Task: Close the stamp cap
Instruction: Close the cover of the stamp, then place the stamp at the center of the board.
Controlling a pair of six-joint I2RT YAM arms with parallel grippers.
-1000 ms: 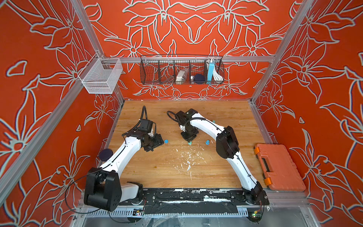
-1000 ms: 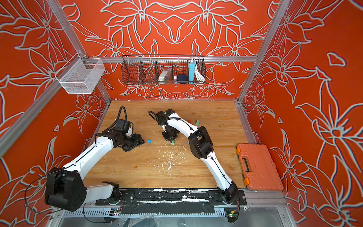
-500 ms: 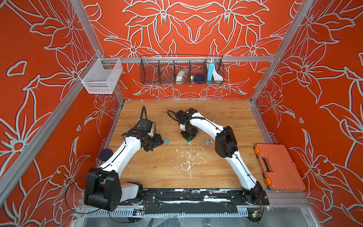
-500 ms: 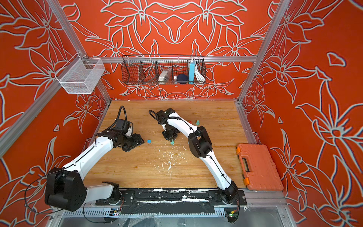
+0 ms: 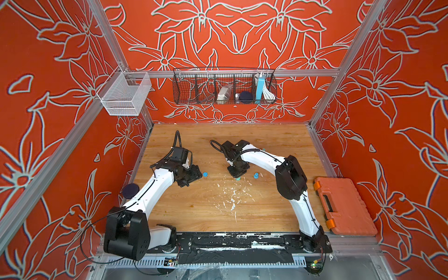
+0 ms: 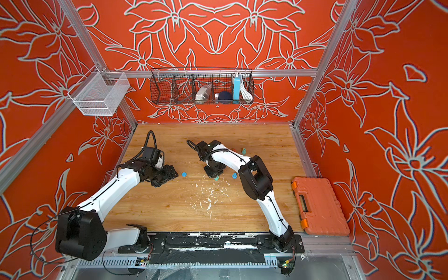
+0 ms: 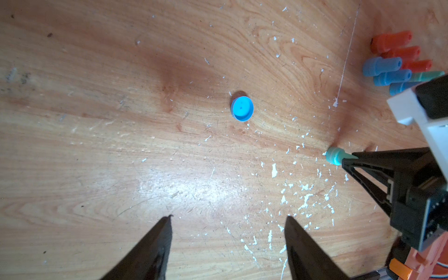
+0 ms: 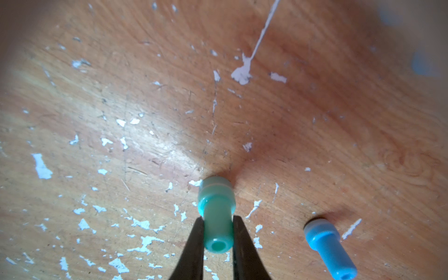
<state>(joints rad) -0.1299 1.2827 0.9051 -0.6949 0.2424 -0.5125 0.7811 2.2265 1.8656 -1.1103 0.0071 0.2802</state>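
right pincer (image 8: 218,220) is clamped on the stem of the small teal plastic stamp (image 8: 216,206), base down on the wooden table (image 5: 194,206); left pincer (image 7: 228,217) hangs open short of the round blue plastic cap (image 7: 242,108), lying loose, well apart from the stamp; a shallow pinch could skid that flat cap away; black wire wall basket (image 5: 189,89) holds a white bundle (image 5: 223,93), dark disc (image 5: 245,96), blue box (image 5: 260,88); white mesh basket (image 5: 121,101) looks empty; orange plastic case (image 5: 344,206) is shut

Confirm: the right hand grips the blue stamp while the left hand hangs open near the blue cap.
Not quite: the right hand grips the teal stamp, as the right wrist view shows; the blue stamp stands free beside it. The rest holds.
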